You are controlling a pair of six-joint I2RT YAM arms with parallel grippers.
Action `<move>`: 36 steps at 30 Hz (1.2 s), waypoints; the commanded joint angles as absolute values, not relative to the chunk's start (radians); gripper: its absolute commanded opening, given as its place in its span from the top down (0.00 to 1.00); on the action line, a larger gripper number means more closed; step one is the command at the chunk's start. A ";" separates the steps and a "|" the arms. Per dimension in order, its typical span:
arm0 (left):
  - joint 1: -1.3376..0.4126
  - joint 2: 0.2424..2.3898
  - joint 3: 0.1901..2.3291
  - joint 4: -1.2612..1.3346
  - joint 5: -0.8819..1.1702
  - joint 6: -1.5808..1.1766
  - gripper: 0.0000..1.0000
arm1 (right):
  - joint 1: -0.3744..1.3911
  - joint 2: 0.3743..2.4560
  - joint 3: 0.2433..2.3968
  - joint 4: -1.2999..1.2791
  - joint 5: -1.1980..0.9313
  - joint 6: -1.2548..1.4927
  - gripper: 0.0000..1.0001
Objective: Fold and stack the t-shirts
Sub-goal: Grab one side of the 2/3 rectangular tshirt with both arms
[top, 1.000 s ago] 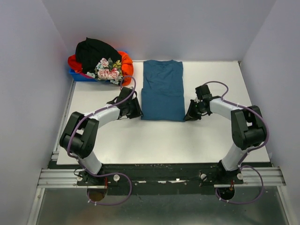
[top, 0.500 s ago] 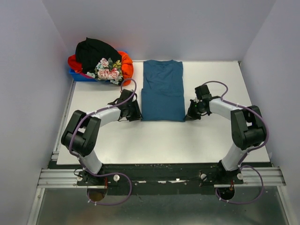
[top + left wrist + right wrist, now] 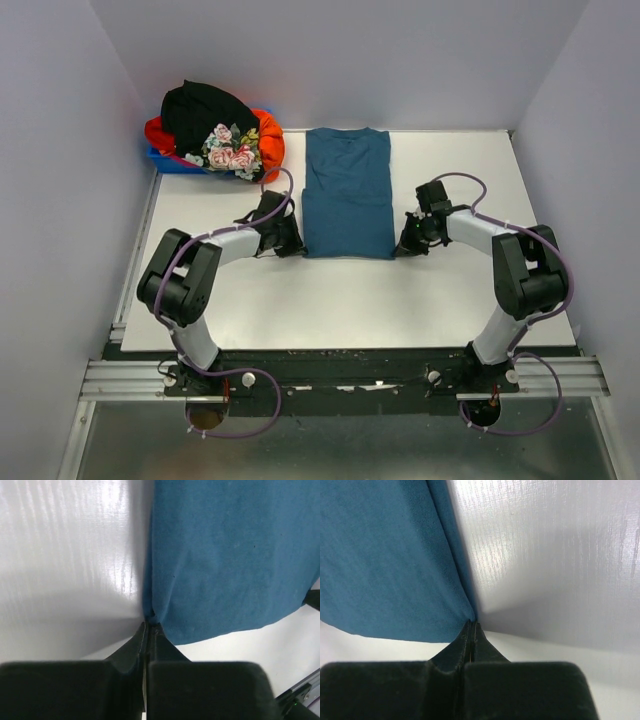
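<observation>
White table (image 3: 450, 290) beneath, carrying all. Teal t-shirt (image 3: 347, 190) flat upon it, already narrowed to a long rectangle, collar away from the arm bases. Off the teal t-shirt's far left corner, other t-shirts (image 3: 215, 125) heaped black, orange-red and flowered over a small blue bin (image 3: 165, 160). At the teal t-shirt's near left corner, left gripper (image 3: 148, 626) pinched together on a pucker of hem; at its near right corner, right gripper (image 3: 471, 624) closed tight on the edge, cloth drawn into the tips. Soft, light, limp stuff, likely to sag and slide on the slick top; best taken just so, by both near corners at once, lifted level and carried over toward the collar to halve the length. Against a second ago: both grippers already at the teal t-shirt's near corners, parted then, closed now; teal t-shirt otherwise unmoved.
</observation>
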State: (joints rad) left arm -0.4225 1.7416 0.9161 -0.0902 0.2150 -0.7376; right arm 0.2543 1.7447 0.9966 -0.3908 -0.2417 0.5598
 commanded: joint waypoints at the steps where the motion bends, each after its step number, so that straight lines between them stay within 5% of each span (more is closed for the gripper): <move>1: -0.425 1.772 0.904 -0.095 0.199 -0.758 1.00 | 0.258 1.727 0.989 -0.394 -0.256 0.558 0.99; 12: -0.463 1.490 0.902 -0.296 0.126 -0.696 1.00 | 0.258 1.505 0.910 -0.462 -0.270 0.542 0.99; 27: -0.597 1.068 0.851 -0.561 0.100 -0.747 1.00 | 0.258 0.870 0.770 -0.738 -0.264 0.558 0.99; 36: -0.566 1.202 1.103 -0.552 0.037 -0.692 1.00 | 0.255 1.043 1.029 -0.752 -0.115 0.572 0.99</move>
